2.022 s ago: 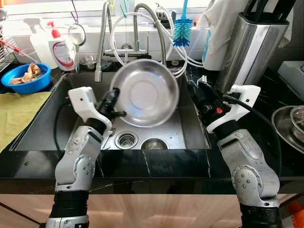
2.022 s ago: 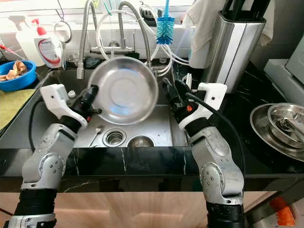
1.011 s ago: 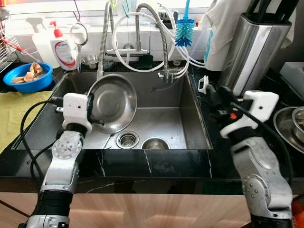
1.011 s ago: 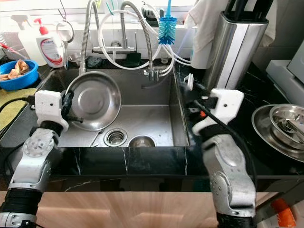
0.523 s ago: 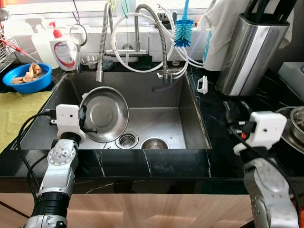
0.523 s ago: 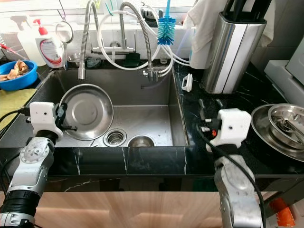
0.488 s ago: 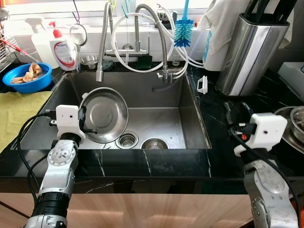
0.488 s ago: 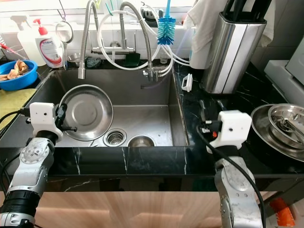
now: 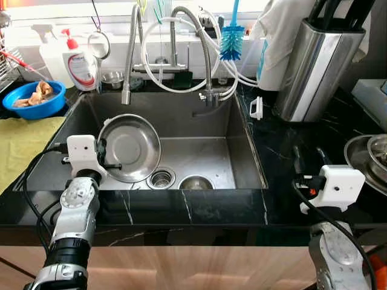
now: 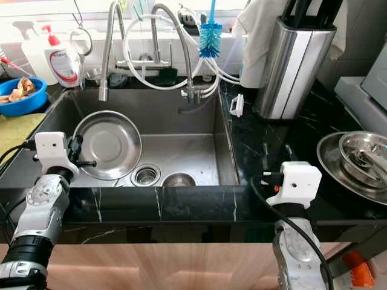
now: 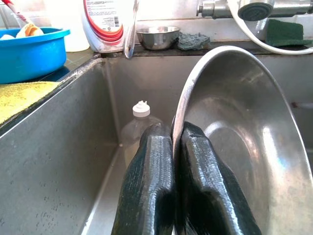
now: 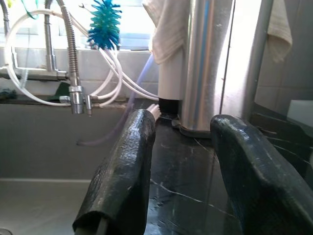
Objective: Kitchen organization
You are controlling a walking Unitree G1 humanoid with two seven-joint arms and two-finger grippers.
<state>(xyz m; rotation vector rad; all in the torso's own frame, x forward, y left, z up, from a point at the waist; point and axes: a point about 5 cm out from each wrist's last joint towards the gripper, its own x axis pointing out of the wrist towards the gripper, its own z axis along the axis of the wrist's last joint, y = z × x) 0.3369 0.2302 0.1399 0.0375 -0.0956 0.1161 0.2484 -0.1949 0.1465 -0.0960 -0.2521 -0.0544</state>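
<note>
A round steel bowl stands tilted on edge in the left part of the sink. My left gripper is shut on its rim, low inside the sink. In the left wrist view the two fingers pinch the rim, with the bowl curving away beside them. My right gripper is open and holds nothing. It hovers over the black counter to the right of the sink. Its spread fingers face the counter and the tap hoses.
A clear plastic bottle stands in the sink's far left corner. A blue bowl, soap bottle and yellow cloth sit left. At the right stand a steel knife holder and stacked steel dishes. Faucet hoses hang over the sink.
My left gripper has carried the bowl down and to the left, into the sink. My right arm has drawn back from the sink's rim to over the right counter.
</note>
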